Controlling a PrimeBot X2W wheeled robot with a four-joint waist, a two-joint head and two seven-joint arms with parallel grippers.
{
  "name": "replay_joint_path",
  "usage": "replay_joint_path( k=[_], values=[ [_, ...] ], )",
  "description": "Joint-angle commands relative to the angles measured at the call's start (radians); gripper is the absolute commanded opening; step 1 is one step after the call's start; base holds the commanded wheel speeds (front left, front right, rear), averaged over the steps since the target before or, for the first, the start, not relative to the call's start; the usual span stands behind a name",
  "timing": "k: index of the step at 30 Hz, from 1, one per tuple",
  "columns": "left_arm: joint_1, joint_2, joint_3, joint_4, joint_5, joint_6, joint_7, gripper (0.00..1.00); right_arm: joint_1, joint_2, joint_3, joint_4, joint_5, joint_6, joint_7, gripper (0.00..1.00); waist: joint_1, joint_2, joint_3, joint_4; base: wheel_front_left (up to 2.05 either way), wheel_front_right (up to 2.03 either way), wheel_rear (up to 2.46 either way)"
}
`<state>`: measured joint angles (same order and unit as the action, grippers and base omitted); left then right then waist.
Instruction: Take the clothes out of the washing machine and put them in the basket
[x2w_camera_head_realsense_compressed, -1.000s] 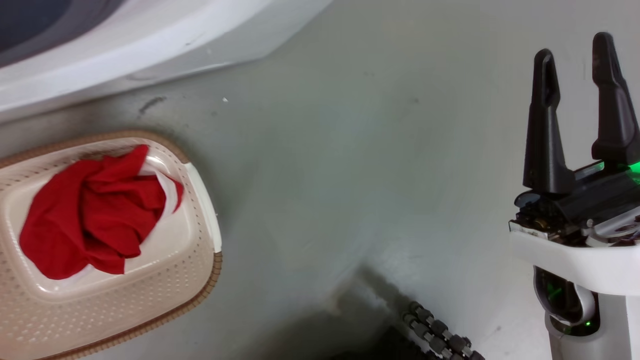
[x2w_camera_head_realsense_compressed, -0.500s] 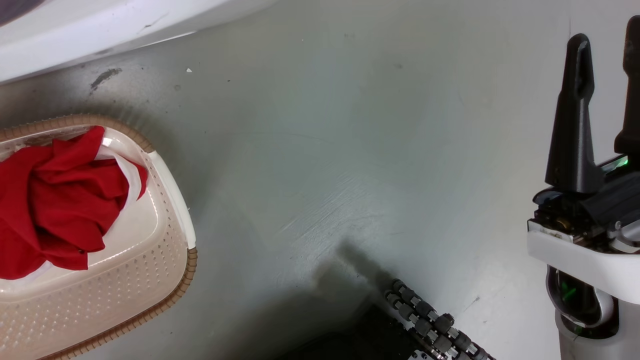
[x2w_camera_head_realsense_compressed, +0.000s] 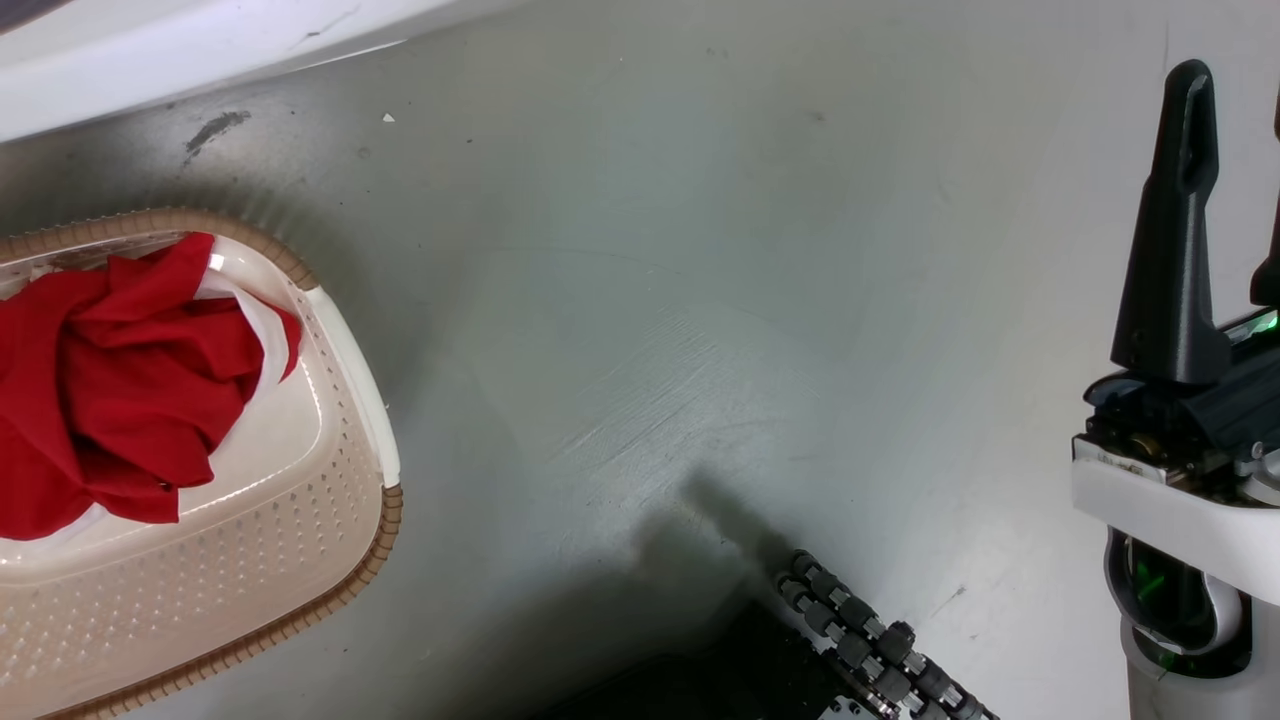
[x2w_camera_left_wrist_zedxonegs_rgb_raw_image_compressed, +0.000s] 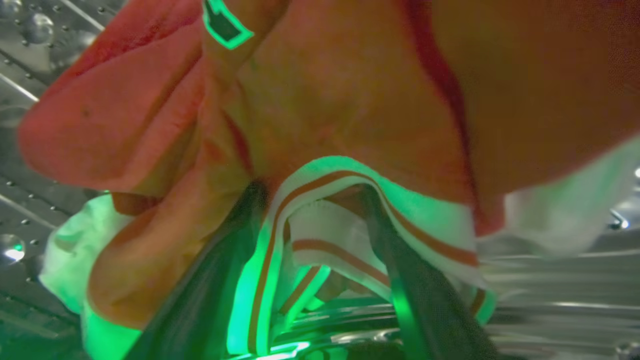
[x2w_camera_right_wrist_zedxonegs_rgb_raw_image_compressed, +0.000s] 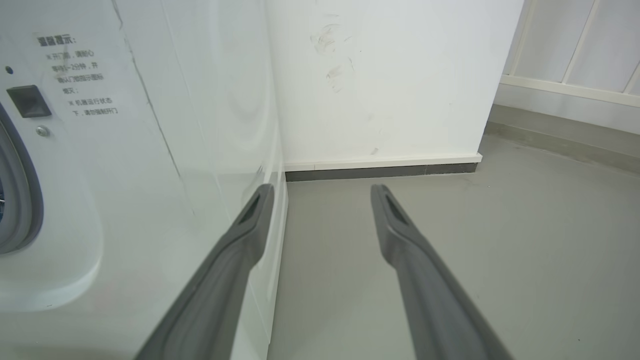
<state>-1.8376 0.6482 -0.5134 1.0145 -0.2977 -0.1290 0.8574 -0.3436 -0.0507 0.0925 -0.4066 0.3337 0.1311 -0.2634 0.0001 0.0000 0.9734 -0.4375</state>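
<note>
We read the left gripper (x2w_camera_left_wrist_zedxonegs_rgb_raw_image_compressed: 314, 200) as inside the steel drum (x2w_camera_left_wrist_zedxonegs_rgb_raw_image_compressed: 30, 65), jaws spread, not pinching. A red garment (x2w_camera_left_wrist_zedxonegs_rgb_raw_image_compressed: 350, 100) with white trim (x2w_camera_left_wrist_zedxonegs_rgb_raw_image_compressed: 430, 220) is bunched over and between both fingertips and touches them. Green wrist light tints the trim. 1 black patch (x2w_camera_left_wrist_zedxonegs_rgb_raw_image_compressed: 222, 25) with a pale outline shows on the fabric at the top of the left wrist view. We can't tell how much of the fabric rests on the drum wall.

The right gripper (x2w_camera_right_wrist_zedxonegs_rgb_raw_image_compressed: 321, 192) has its jaws spread wide. It hangs above the floor (x2w_camera_head_realsense_compressed: 700, 300), pointing at the front corner of the washing machine (x2w_camera_right_wrist_zedxonegs_rgb_raw_image_compressed: 150, 150), next to the white wall (x2w_camera_right_wrist_zedxonegs_rgb_raw_image_compressed: 390, 75). The grey door seal (x2w_camera_right_wrist_zedxonegs_rgb_raw_image_compressed: 30, 200) is at that view's left edge.

In the head view we see the basket (x2w_camera_head_realsense_compressed: 280, 560) on the floor at lower left, near the machine's white base. A second red garment (x2w_camera_head_realsense_compressed: 110, 400) lies crumpled inside it, white trim showing, upper tip near the brown rim. The base rollers (x2w_camera_head_realsense_compressed: 880, 650) sit at the bottom edge, well apart from the basket.
</note>
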Motion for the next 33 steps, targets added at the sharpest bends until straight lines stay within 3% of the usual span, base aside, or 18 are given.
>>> replay_joint_path(
  k=[1, 2, 3, 10, 15, 23, 24, 33],
  values=[
    [0.014, -0.012, -0.008, 0.015, -0.007, -0.001, -0.008, 0.95, -0.009, 0.001, -0.002, -0.005, -0.003, -0.001, -0.002, 1.00, -0.0001, 0.0000, 0.001, 0.001, 0.00, 0.00, 0.00],
    [0.013, -0.013, -0.014, 0.014, -0.006, -0.001, -0.022, 0.37, -0.009, 0.001, -0.002, -0.005, -0.004, -0.001, -0.002, 1.00, -0.0001, 0.0000, 0.002, 0.002, 0.00, 0.00, 0.00],
    [0.012, -0.011, -0.020, 0.018, -0.005, -0.001, -0.033, 0.00, -0.010, 0.001, -0.001, -0.005, -0.004, -0.001, -0.002, 1.00, -0.0001, 0.0000, 0.003, 0.003, 0.00, 0.00, 0.00],
    [0.001, 0.007, -0.064, 0.027, -0.025, -0.001, -0.116, 0.00, -0.024, 0.001, 0.014, 0.005, -0.007, -0.001, -0.002, 1.00, -0.0001, 0.0000, -0.008, -0.002, 0.00, 0.00, 0.00],
    [0.035, 0.030, -0.092, 0.026, -0.058, -0.001, -0.236, 0.00, -0.019, 0.001, 0.025, 0.013, -0.009, -0.001, -0.002, 1.00, -0.0001, 0.0000, -0.061, -0.015, 0.00, 0.00, 0.00],
    [0.172, 0.021, -0.102, 0.049, -0.147, -0.001, -0.504, 0.00, 0.024, 0.001, 0.031, 0.034, -0.049, -0.001, -0.002, 1.00, -0.0001, 0.0000, -0.198, 0.022, 0.00, 0.00, 0.00],
    [0.211, 0.015, -0.098, 0.055, -0.169, -0.001, -0.577, 0.00, 0.033, 0.001, 0.033, 0.039, -0.061, -0.001, -0.002, 1.00, -0.0001, 0.0000, -0.231, 0.035, 0.00, 0.00, 0.00],
    [0.437, -0.030, -0.103, 0.073, -0.264, -0.001, -0.846, 0.00, 0.083, 0.000, 0.035, 0.072, -0.115, -0.001, -0.002, 1.00, -0.0001, 0.0000, -0.376, 0.084, 0.00, 0.00, 0.00]
  ],
)
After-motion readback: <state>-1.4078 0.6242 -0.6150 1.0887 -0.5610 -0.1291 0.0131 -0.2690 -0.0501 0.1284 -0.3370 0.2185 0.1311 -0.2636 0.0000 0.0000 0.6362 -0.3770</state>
